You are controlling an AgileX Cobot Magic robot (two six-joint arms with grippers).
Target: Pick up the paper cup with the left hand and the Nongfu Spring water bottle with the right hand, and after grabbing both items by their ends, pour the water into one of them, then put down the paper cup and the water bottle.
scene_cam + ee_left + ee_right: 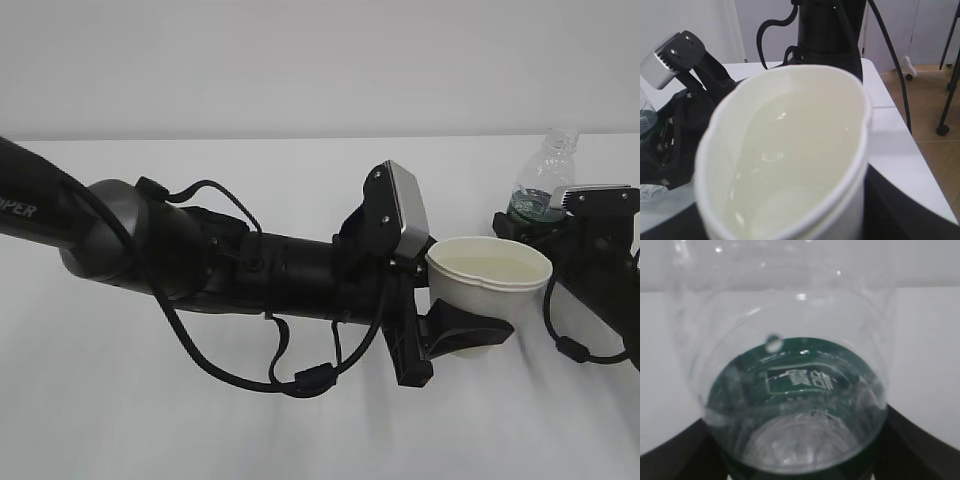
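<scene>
The white paper cup [490,285] is held level above the table, my left gripper [472,325] part closed on its lower body. Clear water [492,266] lies in the cup. In the left wrist view the cup [790,100] fills the frame, its rim slightly squeezed, with the left gripper [785,222] black on both sides. The clear, uncapped Nongfu Spring water bottle [547,175] stands upright behind the cup at the right. My right gripper [532,224] flanks its green label band. In the right wrist view the bottle [795,390] sits between the right gripper [797,462] fingers; contact is unclear.
The white table [150,430] spreads left and front. Black cables [300,382] loop under the left arm. In the left wrist view the table's edge [920,175] runs at the right, with wooden floor and stand legs [942,130] beyond.
</scene>
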